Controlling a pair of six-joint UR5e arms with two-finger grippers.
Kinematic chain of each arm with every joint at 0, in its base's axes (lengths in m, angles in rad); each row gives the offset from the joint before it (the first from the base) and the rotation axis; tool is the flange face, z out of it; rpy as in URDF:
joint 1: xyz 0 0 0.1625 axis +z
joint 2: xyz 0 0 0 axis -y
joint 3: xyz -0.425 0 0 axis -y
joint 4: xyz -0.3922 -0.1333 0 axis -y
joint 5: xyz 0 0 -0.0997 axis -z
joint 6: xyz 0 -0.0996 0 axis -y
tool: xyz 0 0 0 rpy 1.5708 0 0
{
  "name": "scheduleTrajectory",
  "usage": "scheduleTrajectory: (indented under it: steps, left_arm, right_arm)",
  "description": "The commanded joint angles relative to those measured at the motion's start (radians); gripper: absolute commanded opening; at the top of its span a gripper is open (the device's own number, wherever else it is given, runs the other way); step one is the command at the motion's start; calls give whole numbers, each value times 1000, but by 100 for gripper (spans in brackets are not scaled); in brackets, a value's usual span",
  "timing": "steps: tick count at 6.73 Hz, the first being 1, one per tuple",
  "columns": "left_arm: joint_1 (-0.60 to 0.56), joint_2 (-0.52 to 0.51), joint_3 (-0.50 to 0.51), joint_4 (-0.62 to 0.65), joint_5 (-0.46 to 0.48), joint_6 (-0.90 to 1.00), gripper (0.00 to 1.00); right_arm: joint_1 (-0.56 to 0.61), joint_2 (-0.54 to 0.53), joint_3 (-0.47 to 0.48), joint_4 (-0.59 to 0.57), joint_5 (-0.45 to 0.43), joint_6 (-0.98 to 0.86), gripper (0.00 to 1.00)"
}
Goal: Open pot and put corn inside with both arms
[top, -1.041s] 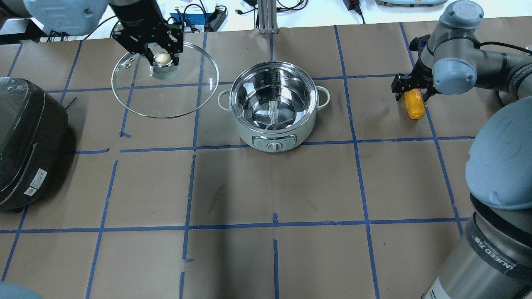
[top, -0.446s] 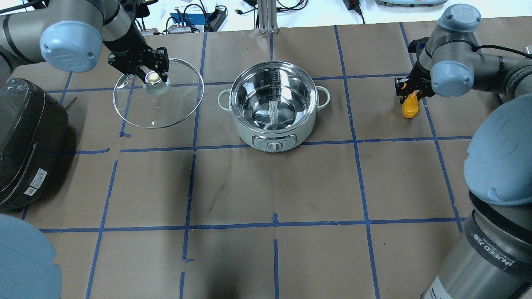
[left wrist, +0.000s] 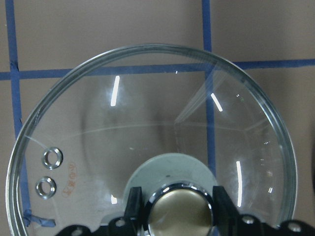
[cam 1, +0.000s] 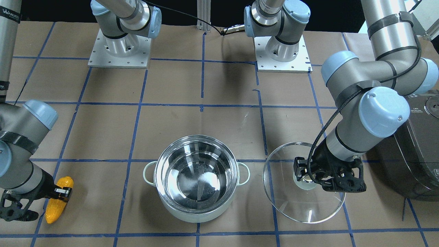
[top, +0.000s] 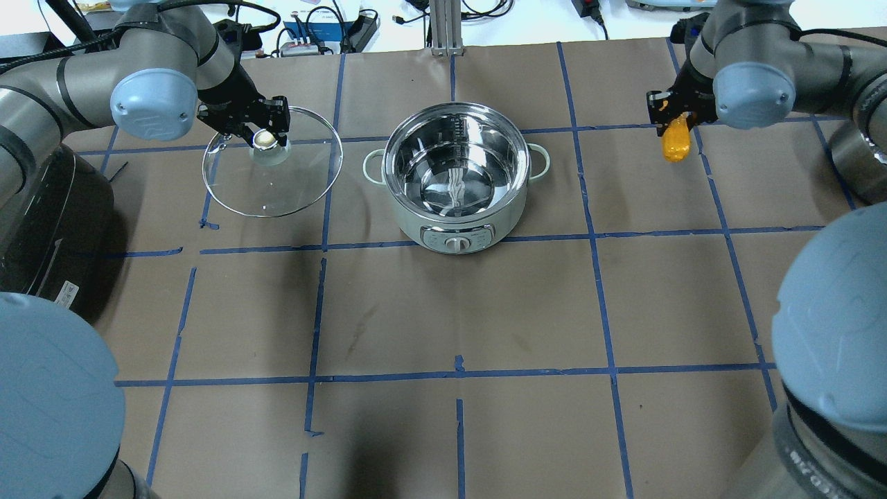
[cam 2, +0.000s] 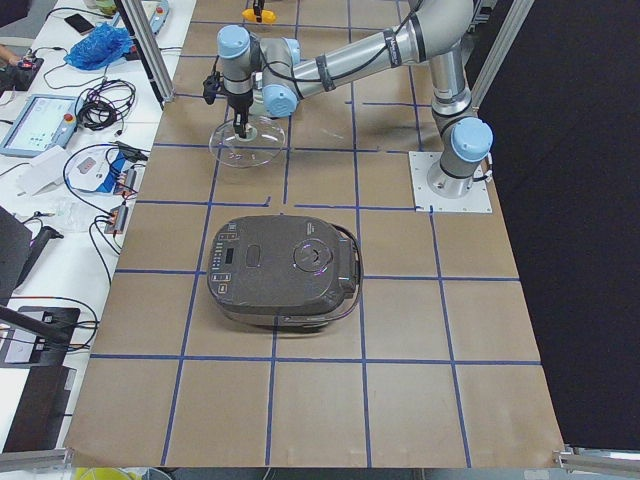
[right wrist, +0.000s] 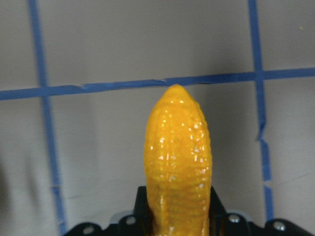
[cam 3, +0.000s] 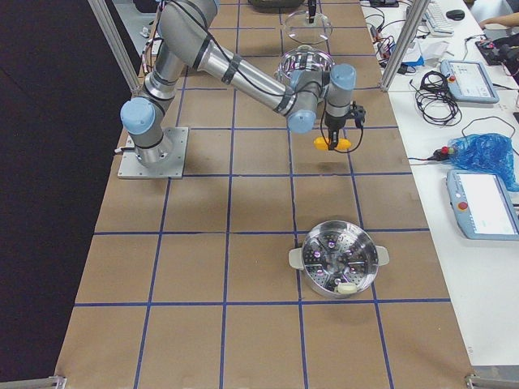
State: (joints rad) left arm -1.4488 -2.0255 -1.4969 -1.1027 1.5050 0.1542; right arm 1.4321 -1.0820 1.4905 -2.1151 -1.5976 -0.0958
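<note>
lid (top: pixel 291 181) left of pot (top: pixel 410 216), corn (top: pixel 674 144) right

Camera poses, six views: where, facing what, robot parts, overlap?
Front-facing: across table, facing bases; left arm, right arm, pot.
Overhead: behind robot, looking down; both.
Left: table end; left arm near, rice cooker.
Right: opposite end; right arm near.
Left wrist: down on lid; left gripper.
Right wrist: down on corn; right gripper.
Shared: front, overhead: pot.

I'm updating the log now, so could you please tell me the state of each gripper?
Left gripper: closed on the lid knob.
Right gripper: closed, holding the corn.
</note>
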Motion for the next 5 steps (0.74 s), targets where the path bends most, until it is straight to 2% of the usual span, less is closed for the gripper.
scheduleTrajectory:
  steps: [1, 3, 5]
  left_arm:
    - [34, -37, 1, 55, -6, 18, 1]
    - [60, -74, 0, 104, -9, 30, 2]
    - [61, -102, -13, 153, -9, 50, 3]
  right_arm:
    - [247, -56, -53, 52, -15, 97, 7]
    - [399, -39, -71, 38, -16, 236, 7]
    - [473, 28, -169, 41, -25, 257, 8]
